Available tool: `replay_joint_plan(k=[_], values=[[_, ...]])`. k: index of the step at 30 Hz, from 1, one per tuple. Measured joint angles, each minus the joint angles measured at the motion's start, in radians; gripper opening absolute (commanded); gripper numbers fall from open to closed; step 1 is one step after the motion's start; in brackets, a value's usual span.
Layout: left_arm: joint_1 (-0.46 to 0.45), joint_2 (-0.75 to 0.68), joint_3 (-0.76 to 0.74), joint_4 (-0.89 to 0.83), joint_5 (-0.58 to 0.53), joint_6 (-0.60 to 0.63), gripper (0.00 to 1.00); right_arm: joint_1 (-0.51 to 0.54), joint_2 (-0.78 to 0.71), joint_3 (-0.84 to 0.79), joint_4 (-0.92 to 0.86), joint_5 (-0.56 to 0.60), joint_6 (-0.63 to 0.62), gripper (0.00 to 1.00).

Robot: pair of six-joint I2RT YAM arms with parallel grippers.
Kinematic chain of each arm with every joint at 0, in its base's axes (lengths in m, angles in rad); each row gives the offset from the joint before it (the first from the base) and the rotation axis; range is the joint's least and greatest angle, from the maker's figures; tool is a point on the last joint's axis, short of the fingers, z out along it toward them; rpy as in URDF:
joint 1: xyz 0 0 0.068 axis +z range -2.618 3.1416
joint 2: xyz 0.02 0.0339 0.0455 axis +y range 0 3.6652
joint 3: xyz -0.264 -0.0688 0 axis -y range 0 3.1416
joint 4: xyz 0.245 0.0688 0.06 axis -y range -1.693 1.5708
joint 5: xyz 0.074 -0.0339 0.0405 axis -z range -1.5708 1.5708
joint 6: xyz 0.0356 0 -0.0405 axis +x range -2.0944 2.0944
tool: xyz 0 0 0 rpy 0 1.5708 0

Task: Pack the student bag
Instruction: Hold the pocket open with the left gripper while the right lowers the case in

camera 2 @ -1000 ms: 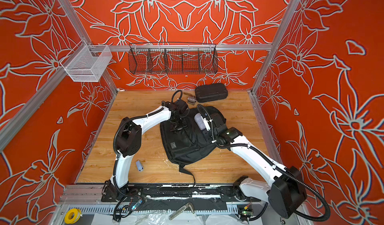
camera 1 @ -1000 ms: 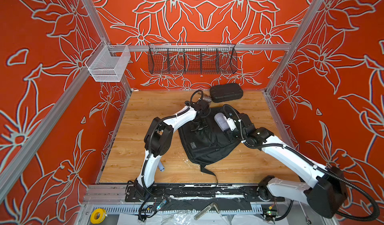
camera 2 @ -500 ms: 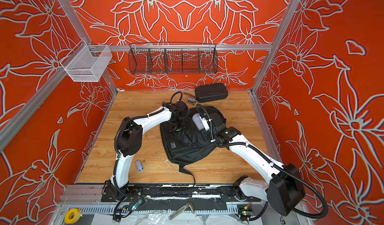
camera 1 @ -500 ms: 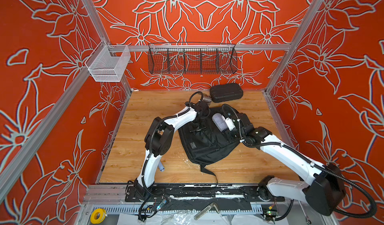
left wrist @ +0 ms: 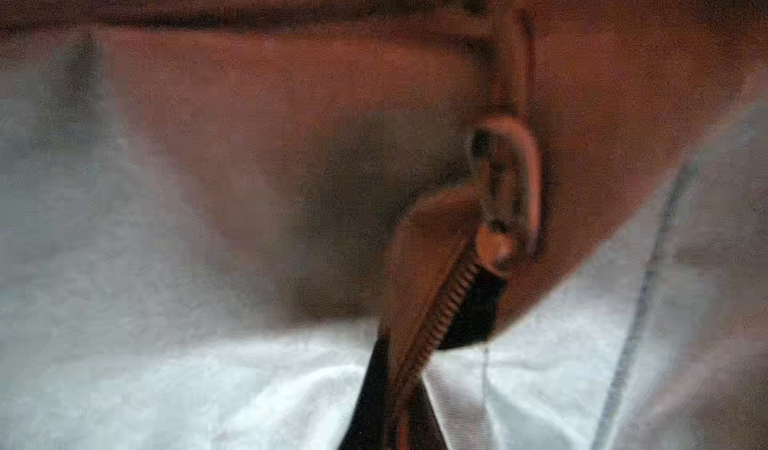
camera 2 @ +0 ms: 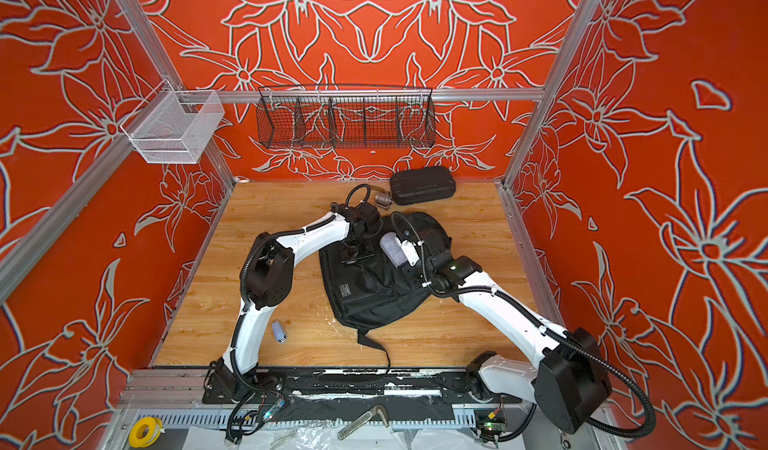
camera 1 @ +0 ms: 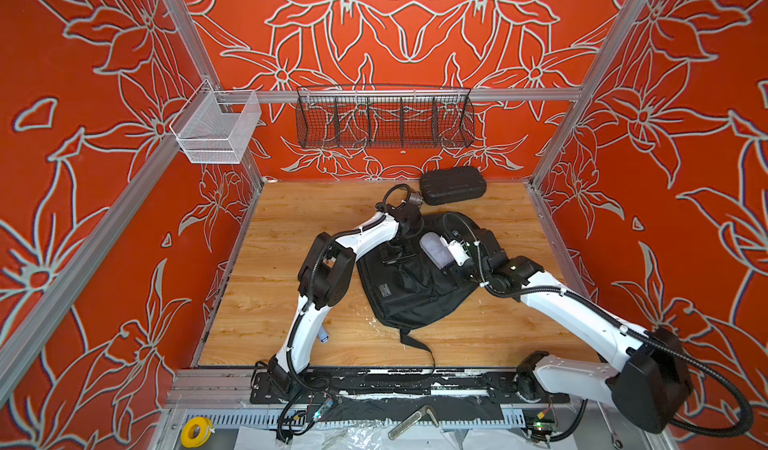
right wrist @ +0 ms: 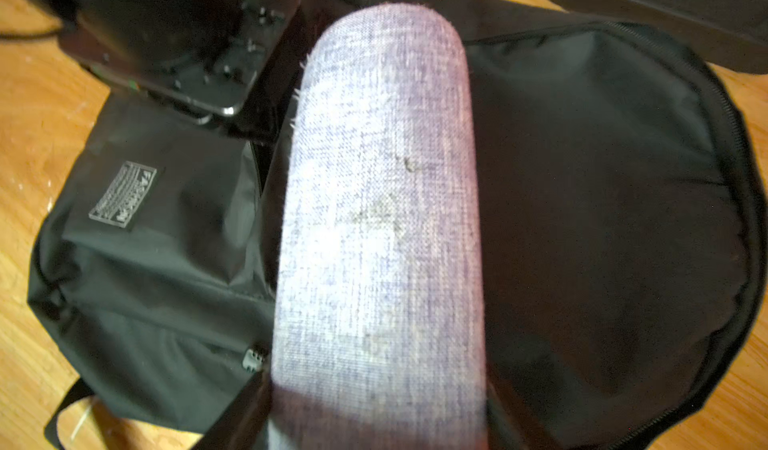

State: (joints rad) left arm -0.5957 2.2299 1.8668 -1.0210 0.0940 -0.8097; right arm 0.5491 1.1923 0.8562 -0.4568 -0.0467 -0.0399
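Observation:
The student bag (camera 1: 411, 298) (camera 2: 365, 302), a black backpack, lies flat mid-table with its main flap thrown open (right wrist: 582, 219) and its label patch (right wrist: 122, 194) on the front. My left gripper (camera 1: 397, 256) (camera 2: 353, 256) sits at the bag's upper left edge, shut on the fabric by the zip. In the left wrist view the zip slider (left wrist: 494, 244) and zip teeth (left wrist: 449, 302) run down into the jaws. My right gripper (camera 1: 446, 261) (right wrist: 378, 427) is shut on a grey-lilac woven oblong case (camera 1: 432, 250) (camera 2: 392, 248) (right wrist: 382, 219), held over the open bag.
A black hard-shell case (camera 1: 452, 185) lies at the back with a small metal part (camera 2: 383, 199) beside it. A small blue-grey cylinder (camera 2: 278, 331) rests near the left arm's base. A black wire basket (camera 1: 384, 117) and a white mesh basket (camera 1: 216, 130) hang on the walls. A bag strap (camera 1: 415, 342) trails forward.
My left gripper has closed on the bag's edge by the zip. The right gripper has shifted a little leftward with the grey case.

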Motion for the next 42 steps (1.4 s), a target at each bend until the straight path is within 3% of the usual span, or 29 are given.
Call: replay_joint_plan(k=[5,11,20,33,42], values=[[0.002,-0.061,-0.036,-0.010,0.013,0.036,0.00,0.000,-0.005,-0.017,-0.014,-0.046,-0.029,0.18],[0.016,-0.120,-0.064,-0.009,0.101,0.090,0.00,0.000,0.022,-0.046,0.021,-0.159,-0.035,0.15],[0.031,-0.135,-0.084,0.008,0.218,0.194,0.00,0.023,0.116,-0.046,0.052,-0.216,-0.105,0.15],[0.065,-0.141,-0.053,-0.053,0.291,0.308,0.00,0.059,0.367,0.106,-0.010,-0.136,-0.159,0.10],[0.082,-0.138,-0.040,-0.080,0.338,0.331,0.00,0.101,0.288,0.018,0.151,-0.164,-0.157,0.15]])
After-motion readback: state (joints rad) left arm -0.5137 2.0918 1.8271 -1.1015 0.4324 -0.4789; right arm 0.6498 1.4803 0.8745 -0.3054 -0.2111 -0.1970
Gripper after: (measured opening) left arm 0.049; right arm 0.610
